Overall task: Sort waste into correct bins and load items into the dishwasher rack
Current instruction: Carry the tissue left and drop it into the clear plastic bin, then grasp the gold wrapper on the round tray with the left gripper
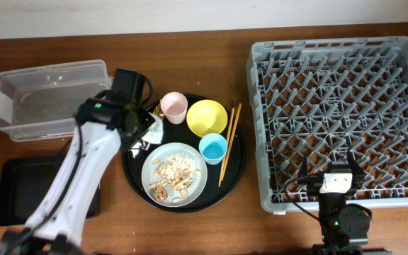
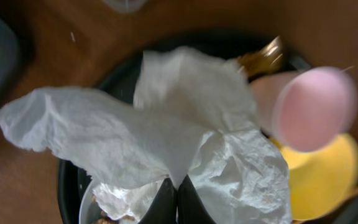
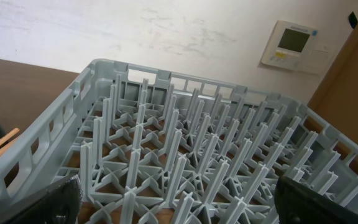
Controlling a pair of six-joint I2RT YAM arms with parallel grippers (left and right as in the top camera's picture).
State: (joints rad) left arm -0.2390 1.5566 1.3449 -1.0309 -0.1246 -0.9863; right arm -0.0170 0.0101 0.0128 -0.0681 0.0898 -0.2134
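My left gripper [image 2: 178,202] is shut on the crumpled white napkin [image 2: 160,137], which hangs over the left rim of the round black tray [image 1: 236,166]; it shows in the overhead view [image 1: 151,129]. A gold-brown wrapper [image 2: 263,57] lies behind the napkin. On the tray are the pink cup [image 1: 173,106], yellow bowl [image 1: 207,117], light-blue cup [image 1: 212,147], chopsticks [image 1: 229,142] and the grey plate [image 1: 174,172] with food scraps [image 1: 170,184]. The clear box [image 1: 48,95] and shallow black tray [image 1: 20,188] lie at the left. My right gripper [image 3: 179,202] is open at the near edge of the grey rack [image 1: 342,117].
The rack fills the right side of the table, its pegs in the right wrist view [image 3: 185,155]. A light wall with a white thermostat [image 3: 291,43] stands behind it. The left arm [image 1: 69,184] crosses over the shallow black tray.
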